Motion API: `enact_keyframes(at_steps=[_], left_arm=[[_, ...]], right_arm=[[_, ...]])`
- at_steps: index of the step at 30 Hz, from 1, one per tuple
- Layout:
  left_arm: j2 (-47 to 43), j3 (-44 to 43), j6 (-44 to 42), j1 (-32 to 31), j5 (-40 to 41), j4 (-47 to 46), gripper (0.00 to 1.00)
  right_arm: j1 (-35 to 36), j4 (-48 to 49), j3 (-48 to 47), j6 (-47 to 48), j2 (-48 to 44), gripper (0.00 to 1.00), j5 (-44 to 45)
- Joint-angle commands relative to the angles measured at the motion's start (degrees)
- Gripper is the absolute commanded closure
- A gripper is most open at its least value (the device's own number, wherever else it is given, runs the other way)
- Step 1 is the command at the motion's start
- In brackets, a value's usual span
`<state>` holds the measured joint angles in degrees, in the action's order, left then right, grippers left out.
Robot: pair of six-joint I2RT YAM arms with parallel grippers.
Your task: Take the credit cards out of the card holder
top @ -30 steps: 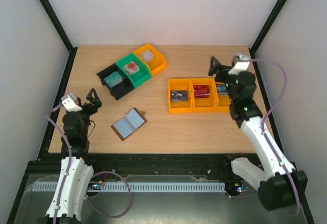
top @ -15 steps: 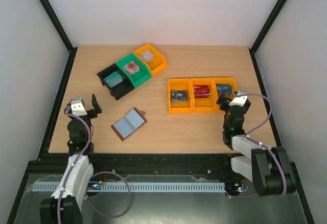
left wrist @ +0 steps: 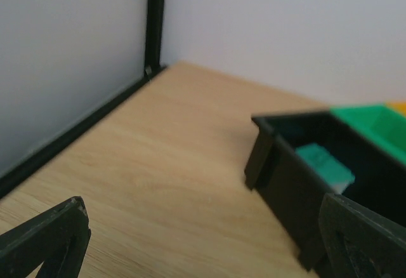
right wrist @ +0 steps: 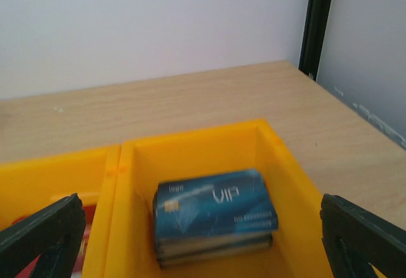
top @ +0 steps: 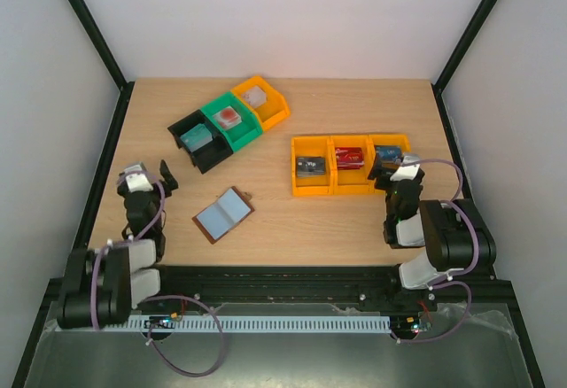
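Card holder lies opened flat on the wood-grain table, near the front edge and left of centre, between the two arms. It has a brown leather border, and the smooth pale blue-grey inside faces up. Whether credit cards sit in its pockets can't be made out; too small in the top view.

To the right of it, and apart, is a row of three glossy yellow bins, all boxy moulded plastic. The left one holds a dark card stack, the middle one a red stack. The right one holds a blue stack of thin rounded-corner cards, the top one printed "VIP" with a chip.

Farther back on the left is a diagonal row of three bins. The black bin holds a teal stack. The green bin has a red item inside, and the orange bin a grey one.

Both arms are folded low at the near edge with wrists pointing away.
- **Left gripper**: jaws spread wide, nothing between them. It sits over bare table near the left edge, with the black bin ahead to its right.
- **Right gripper**: jaws also spread wide and empty. It sits at the near wall of the right yellow bin, looking onto the blue stack.

The card holder is well apart from both.
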<state>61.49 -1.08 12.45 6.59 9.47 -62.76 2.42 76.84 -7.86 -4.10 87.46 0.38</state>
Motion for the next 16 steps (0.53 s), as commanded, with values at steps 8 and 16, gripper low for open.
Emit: enact_keyframes(at_steps=[8, 16], left_arm=[[26.08, -11.57, -9.85, -4.52, -11.74, -11.15, 0.01], [26.02, -12.81, -9.62, -4.86, -10.01, -8.83, 0.01]], right_arm=[[-0.51, -3.86, -4.98, -3.86, 0.09, 0.01, 6.64], [-0.52, -3.78, -4.96, -3.74, 0.15, 0.01, 6.83]])
